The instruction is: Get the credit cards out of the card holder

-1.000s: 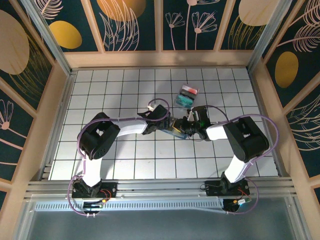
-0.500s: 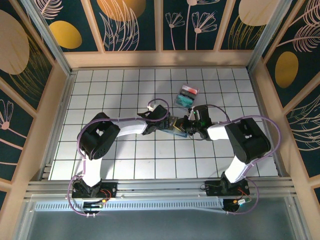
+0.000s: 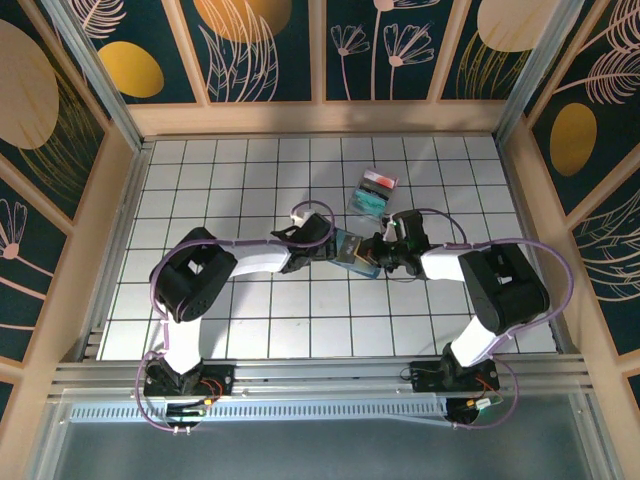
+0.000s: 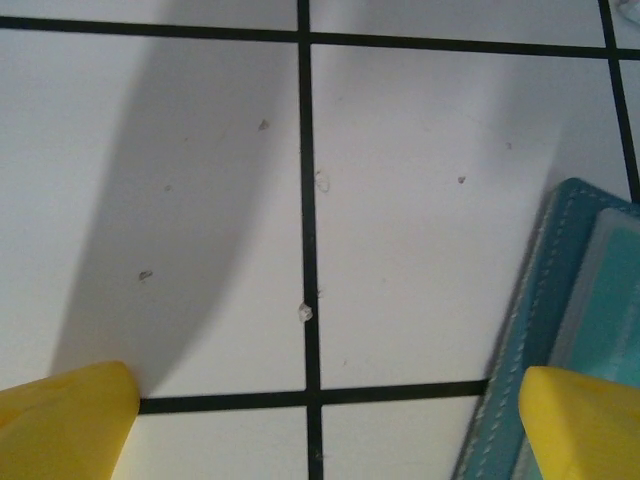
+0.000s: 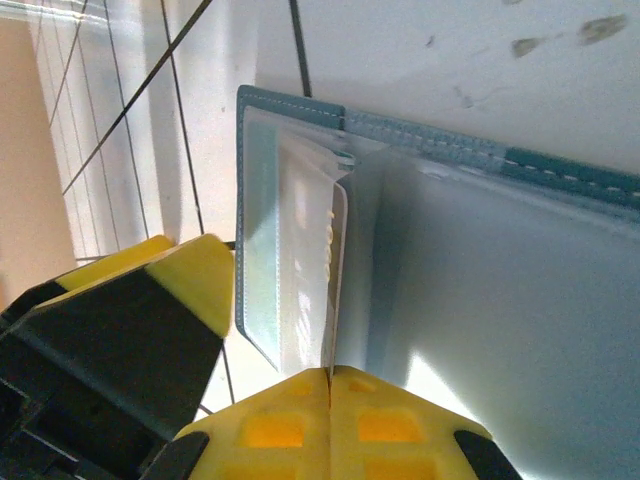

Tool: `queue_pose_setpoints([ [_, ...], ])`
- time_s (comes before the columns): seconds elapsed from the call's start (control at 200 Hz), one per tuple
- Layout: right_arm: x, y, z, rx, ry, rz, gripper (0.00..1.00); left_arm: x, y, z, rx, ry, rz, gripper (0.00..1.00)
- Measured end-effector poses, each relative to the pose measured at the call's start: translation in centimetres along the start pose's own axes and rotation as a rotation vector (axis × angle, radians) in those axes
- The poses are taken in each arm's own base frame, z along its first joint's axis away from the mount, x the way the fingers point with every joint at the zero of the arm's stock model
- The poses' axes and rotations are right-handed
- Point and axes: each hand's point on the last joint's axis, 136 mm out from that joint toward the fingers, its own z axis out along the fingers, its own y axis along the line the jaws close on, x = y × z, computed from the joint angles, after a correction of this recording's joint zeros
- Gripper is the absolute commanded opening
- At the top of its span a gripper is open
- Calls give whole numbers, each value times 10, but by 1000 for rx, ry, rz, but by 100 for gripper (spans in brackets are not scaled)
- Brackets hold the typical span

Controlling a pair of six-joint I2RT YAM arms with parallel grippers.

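The holder [image 3: 351,254] lies open near the middle of the white, black-gridded surface [image 3: 230,180]. It is one soft slate-blue bifold with pale stitching along its border, and clear smooth pockets line its inside. One thin, pale, stiff card [image 5: 312,250] with faint raised marks stands partly out of a pocket.

The right end effector [image 5: 330,400] is clenched, its two yellow pads pressed together on that card's lower edge. The left end effector [image 4: 320,425] is released, its two yellow fingertips [image 4: 60,420] set wide apart; one is over bare surface and the other is over the holder's stitched edge.

One clear plastic tray [image 3: 372,192] with red and teal contents sits nearer the far edge, apart from the holder.
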Motion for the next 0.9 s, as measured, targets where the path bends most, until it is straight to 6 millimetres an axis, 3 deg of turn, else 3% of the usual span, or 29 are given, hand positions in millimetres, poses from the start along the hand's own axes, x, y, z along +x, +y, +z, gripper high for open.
queue_pose_setpoints([
  [0.515, -11, 4, 9, 9, 95, -160, 3, 27, 26, -35, -36, 40, -35, 99],
  [0.691, -17, 4, 13, 25, 131, -218, 3, 0, 12, -47, 6, -49, -12, 99],
  [0.901, -22, 2, 10, 31, 140, -231, 3, -40, -26, -31, 31, -148, 131, 99],
])
